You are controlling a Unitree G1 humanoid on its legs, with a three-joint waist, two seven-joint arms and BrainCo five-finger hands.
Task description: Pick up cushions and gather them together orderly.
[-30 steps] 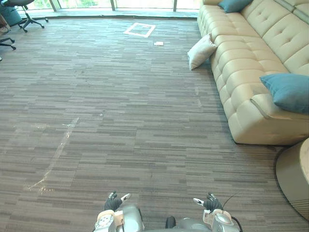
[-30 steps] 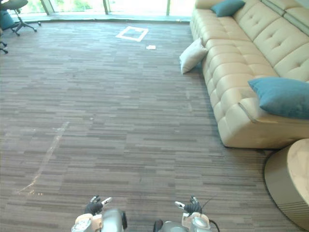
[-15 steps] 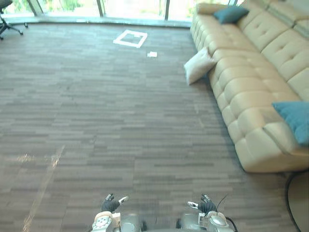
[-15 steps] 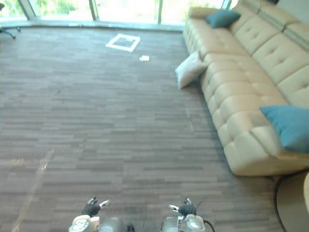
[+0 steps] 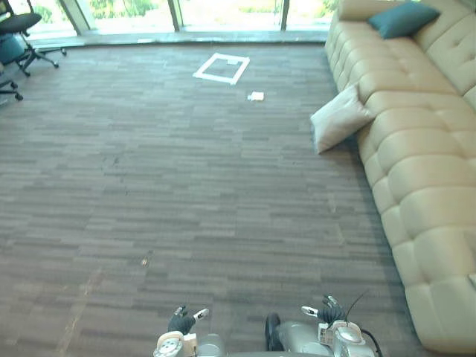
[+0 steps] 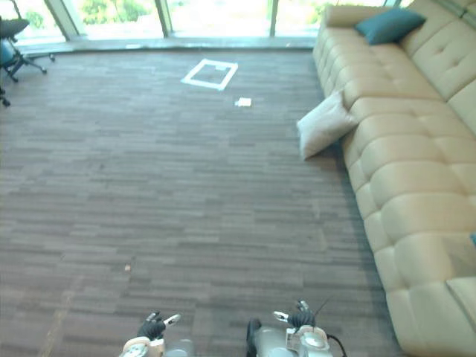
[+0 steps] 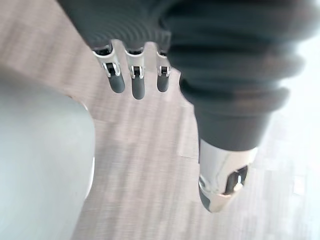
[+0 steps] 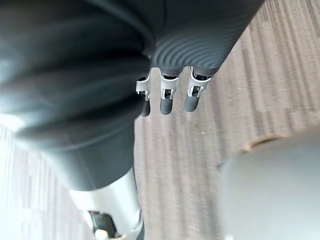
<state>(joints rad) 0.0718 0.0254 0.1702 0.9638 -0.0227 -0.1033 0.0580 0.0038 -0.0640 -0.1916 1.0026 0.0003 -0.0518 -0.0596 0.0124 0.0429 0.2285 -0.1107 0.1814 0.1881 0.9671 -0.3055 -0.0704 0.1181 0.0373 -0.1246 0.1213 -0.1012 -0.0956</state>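
**Cushions at the sofa, both hands open and empty**

A long cream sofa [image 5: 416, 171] with tufted seats runs along the robot's right side of a grey striped carpet [image 5: 186, 186]. A teal cushion [image 5: 401, 18] lies on the sofa's far seat, tilted against the backrest. A cream cushion [image 5: 338, 125] is off the seats. It stands on the carpet at the sofa's front face, tilted, with its upper edge leaning on the seat front partway between the far end and the near end.

Out on the carpet, away from the sofa's front near its far end, is a white taped square [image 5: 222, 68]. A small white slip of paper [image 5: 256, 96] lies between that square and the cream cushion. An office chair [image 5: 22, 30] stands across the room from the sofa, well apart from it.

The left hand [image 5: 181, 321] and the right hand [image 5: 327, 310] hang low above the carpet to the left of the sofa's near part, well apart from both cushions. In the wrist views the left fingers [image 7: 137, 82] and the right fingers [image 8: 166, 97] are straight and side by side. Each thumb is spread apart from its fingers, and both hands hold nothing.
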